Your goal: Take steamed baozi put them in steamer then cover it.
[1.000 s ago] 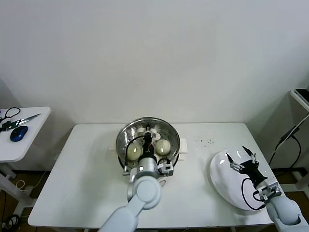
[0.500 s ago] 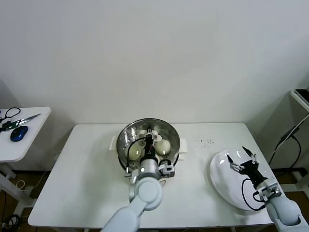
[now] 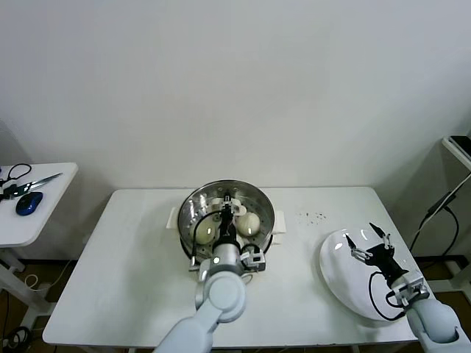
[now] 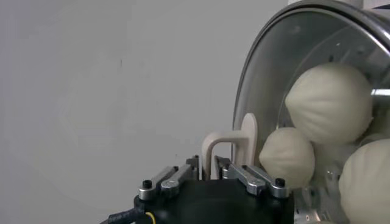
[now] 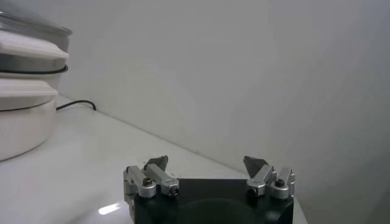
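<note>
Baozi (image 3: 249, 223): cream-white domed buns inside steamer (image 3: 190, 209), mid-bench (image 3: 132, 279), at least three visible through glass lid (image 4: 262, 67) in left wrist view. Judged soft, light and easily dented; smooth skin likely a little tacky when warm; best taken low on the flanks with a gentle, wide grip, never pinched at the crown. Lid: apparently seated over the steamer rim, glass dome with metal band; judged rigid, heavier than the buns, slippery and breakable; sole sensible hold the pale loop handle (image 4: 231, 146) at its centre. Steamer: shiny steel pot on white base with side handles; judged stiff and stable, no need to move. Left gripper (image 4: 207, 173): over steamer centre, at the lid handle; fingers (image 4: 250, 176) only narrowly apart, handle standing in the gap; contact with the handle not clear, grip judged slack rather than clamped. Right gripper (image 3: 366, 237): parked well apart at the right bench edge above white plate (image 3: 338, 283); fingers spread wide, holding nothing. Task judged near its end: buns in, cover on, only release and withdrawal left.
</note>
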